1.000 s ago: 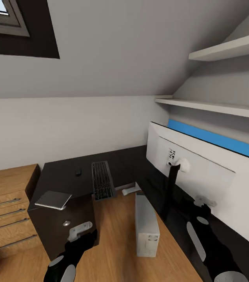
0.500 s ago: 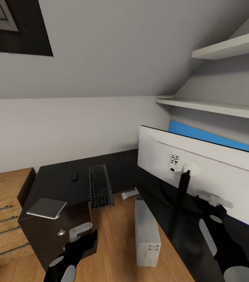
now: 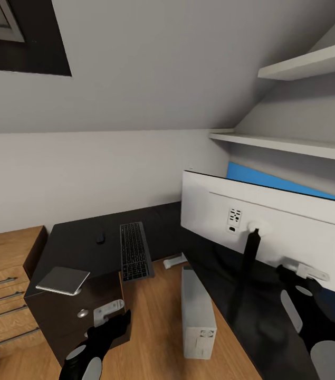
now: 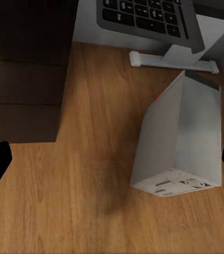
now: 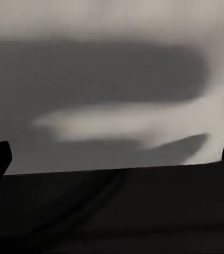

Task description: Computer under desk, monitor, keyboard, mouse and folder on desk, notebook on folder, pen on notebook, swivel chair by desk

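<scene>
Grey sloped walls and a light wood floor (image 3: pixel 151 327) frame a long glossy black L-shaped desk (image 3: pixel 77 245) that runs along the far wall and turns toward the near right. On its far-left section lie a slim black keyboard with a silvery edge (image 3: pixel 134 250) and, just left of it and apart from it, a small dark rounded mouse (image 3: pixel 100 238). A thin grey-covered notebook (image 3: pixel 63 280) rests flat on the near-left end of the desk, above a drawer with a round silver knob (image 3: pixel 83 313). A wide flat monitor (image 3: pixel 273 232), seen from its white back, stands on a thin black stand (image 3: pixel 247 256) on the right section of the desk; a long bright blue panel (image 3: pixel 273 182) shows behind its top edge, beneath two white wall shelves (image 3: pixel 288 145). A light grey boxy computer tower (image 3: pixel 198 314) stands on the floor at the desk's inner corner, beside the desk's right section. A light wooden drawer unit with bar handles (image 3: pixel 3 290) adjoins the desk on the left.

The left gripper (image 3: pixel 109 311) hangs near the knobbed drawer, its jaws spread, with both dark tips at the frame edges of the left wrist view above the tower (image 4: pixel 178 140). The right gripper (image 3: pixel 307 272) sits just below the monitor's lower edge over the desk, jaws likewise spread wide and holding nothing.
</scene>
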You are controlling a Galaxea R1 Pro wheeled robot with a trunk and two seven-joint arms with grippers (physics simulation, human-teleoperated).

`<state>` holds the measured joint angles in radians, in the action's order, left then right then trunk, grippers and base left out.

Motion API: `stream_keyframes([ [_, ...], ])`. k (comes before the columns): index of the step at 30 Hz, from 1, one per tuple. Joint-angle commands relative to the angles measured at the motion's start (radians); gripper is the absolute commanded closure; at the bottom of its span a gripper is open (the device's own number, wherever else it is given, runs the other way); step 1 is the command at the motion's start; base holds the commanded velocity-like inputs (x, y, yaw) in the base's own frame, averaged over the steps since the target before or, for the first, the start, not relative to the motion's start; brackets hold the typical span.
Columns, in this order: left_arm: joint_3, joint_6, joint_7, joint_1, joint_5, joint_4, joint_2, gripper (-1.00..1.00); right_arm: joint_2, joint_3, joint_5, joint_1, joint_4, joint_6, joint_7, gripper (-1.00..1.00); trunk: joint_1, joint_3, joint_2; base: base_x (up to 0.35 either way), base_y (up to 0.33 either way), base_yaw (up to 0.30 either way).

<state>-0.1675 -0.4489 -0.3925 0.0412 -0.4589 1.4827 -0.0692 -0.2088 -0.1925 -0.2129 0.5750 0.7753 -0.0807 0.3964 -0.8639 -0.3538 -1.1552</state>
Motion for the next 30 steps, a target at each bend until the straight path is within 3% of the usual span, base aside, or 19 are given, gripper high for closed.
stream_keyframes([
  [1, -0.001, -0.002, -0.009, 0.001, -0.011, 0.001, 0.000, -1.00, -0.006, 0.001, -0.005, 0.001, 0.000, -0.004, 0.004, -1.00, 0.000, -0.001, -0.001, 0.000, 0.000, 0.000],
  [11, -0.001, -0.002, -0.009, 0.001, -0.011, 0.001, 0.000, -1.00, -0.075, -0.013, -0.048, 0.022, -0.041, 0.006, -0.002, -1.00, 0.000, -0.001, -0.001, 0.000, 0.000, 0.000],
  [20, -0.001, -0.002, -0.007, 0.001, -0.012, 0.001, 0.000, -1.00, -0.122, -0.015, -0.050, 0.081, -0.184, 0.117, -0.005, -1.00, 0.000, -0.001, -0.001, 0.000, 0.000, 0.000],
  [27, -0.001, -0.001, -0.005, 0.001, -0.012, -0.001, -0.001, -1.00, -0.125, -0.011, -0.053, 0.090, -0.194, 0.123, -0.004, -1.00, 0.000, -0.001, -0.001, 0.000, 0.000, 0.000],
  [30, -0.001, -0.001, -0.005, 0.001, -0.012, -0.001, -0.001, -1.00, -0.101, -0.005, -0.052, 0.091, -0.184, 0.121, -0.003, -1.00, 0.000, -0.001, -0.001, 0.000, 0.000, 0.000],
])
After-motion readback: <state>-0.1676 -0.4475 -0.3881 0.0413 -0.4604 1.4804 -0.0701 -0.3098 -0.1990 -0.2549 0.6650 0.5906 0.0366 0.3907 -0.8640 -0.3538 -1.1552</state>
